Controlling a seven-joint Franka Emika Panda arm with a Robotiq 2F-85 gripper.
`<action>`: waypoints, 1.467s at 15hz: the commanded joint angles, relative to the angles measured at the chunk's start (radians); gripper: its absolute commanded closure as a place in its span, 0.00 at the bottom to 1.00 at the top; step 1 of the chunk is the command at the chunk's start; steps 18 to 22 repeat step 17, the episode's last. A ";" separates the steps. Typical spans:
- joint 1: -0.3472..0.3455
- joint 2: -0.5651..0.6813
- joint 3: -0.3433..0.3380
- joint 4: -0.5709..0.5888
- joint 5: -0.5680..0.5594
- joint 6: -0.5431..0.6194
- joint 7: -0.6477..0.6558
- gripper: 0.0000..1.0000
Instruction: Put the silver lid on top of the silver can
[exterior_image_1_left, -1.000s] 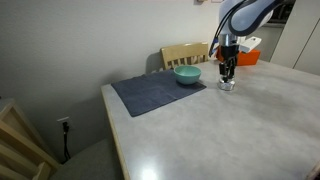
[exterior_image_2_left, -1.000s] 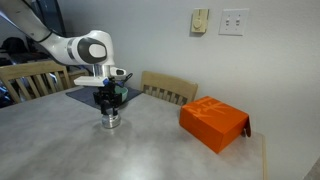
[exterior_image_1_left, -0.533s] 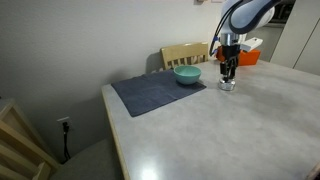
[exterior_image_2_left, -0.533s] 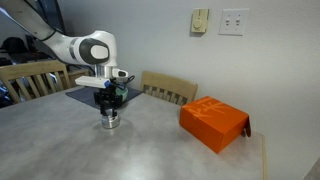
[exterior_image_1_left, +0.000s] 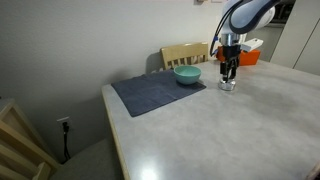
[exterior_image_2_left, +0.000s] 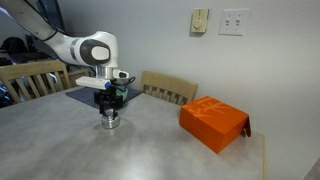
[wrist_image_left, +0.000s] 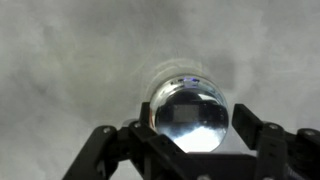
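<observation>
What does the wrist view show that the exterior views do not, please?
Only the wrist view shows the can from above: its mirror-like round top between the fingers of the end effector. Only the exterior views show the bowl, mat, chair, orange box and arm. Both show the can on the table, under the end effector.

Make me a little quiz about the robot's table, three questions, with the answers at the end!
1. True or false: the teal bowl sits on the dark mat.
2. What stands right under the gripper? A) teal bowl B) silver can C) a spoon
3. Fill in: the box on the table is ____ in colour.
Key: 1 true; 2 B; 3 orange.
</observation>
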 joint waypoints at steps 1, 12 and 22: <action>-0.002 -0.006 0.006 -0.012 -0.007 0.012 0.005 0.00; 0.068 -0.261 -0.009 -0.258 -0.070 0.075 0.187 0.00; 0.062 -0.257 0.007 -0.232 -0.057 0.036 0.185 0.00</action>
